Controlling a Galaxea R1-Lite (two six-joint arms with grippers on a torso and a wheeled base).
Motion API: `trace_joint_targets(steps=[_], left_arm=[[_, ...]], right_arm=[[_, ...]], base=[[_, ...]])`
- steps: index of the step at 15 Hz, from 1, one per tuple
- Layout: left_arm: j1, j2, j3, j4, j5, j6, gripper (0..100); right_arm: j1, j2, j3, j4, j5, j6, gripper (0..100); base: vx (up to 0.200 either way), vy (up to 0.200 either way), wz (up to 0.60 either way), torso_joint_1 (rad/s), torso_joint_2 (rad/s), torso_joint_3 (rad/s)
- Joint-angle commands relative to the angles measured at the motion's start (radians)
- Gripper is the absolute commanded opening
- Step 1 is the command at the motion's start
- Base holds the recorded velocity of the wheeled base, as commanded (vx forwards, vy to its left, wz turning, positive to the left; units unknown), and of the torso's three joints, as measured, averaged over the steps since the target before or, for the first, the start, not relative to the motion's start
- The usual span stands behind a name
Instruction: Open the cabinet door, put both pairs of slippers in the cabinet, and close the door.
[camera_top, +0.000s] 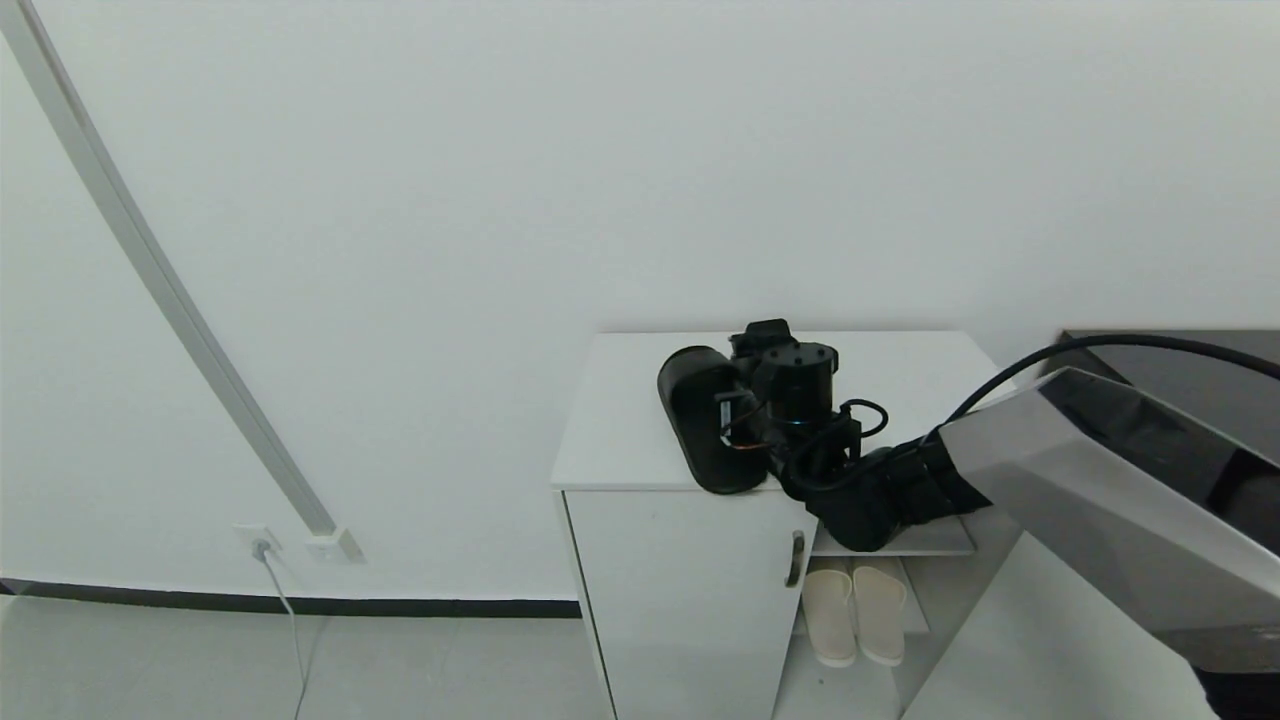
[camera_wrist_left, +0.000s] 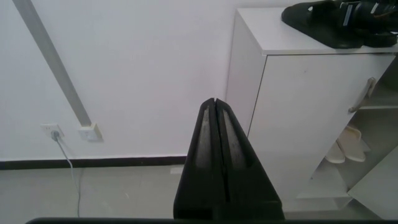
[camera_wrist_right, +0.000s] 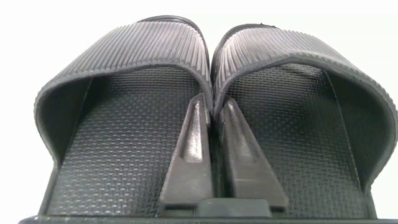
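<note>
Black slippers (camera_wrist_right: 143, 124) — two; beige slippers (camera_top: 880, 612) — two

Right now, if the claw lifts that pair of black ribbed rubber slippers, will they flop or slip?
Probably light: the black ribbed rubber slippers look thin and hollow. Likely to sag, since the right claw pinches only their inner strap edges. Ribbed texture should resist slipping.

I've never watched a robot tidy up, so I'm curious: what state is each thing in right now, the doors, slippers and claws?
Right cabinet door: swung open.
Left cabinet door: closed.
White slippers: side by side inside the cabinet.
Black slippers: pinched together, at the cabinet's top.
Right gripper: shut, pinching both.
Left gripper: shut, empty.
</note>
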Motion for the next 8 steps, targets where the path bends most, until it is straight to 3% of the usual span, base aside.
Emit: trace_joint_targets(steps=[1,8], left_arm=[[0.000,0.001,0.000,0.000,0.001,0.000,0],[0.000,0.001,0.000,0.000,0.001,0.002,0]], right_arm=[[0.031,-0.199,0.184,-0.005,0.046,0.003,0],[0.118,-0.598,0.682,-0.067,0.171,-0.003,0]], base=[[0.000,0.000,0.00,0.000,0.00,0.000],[0.000,0.000,0.00,0.000,0.00,0.000]])
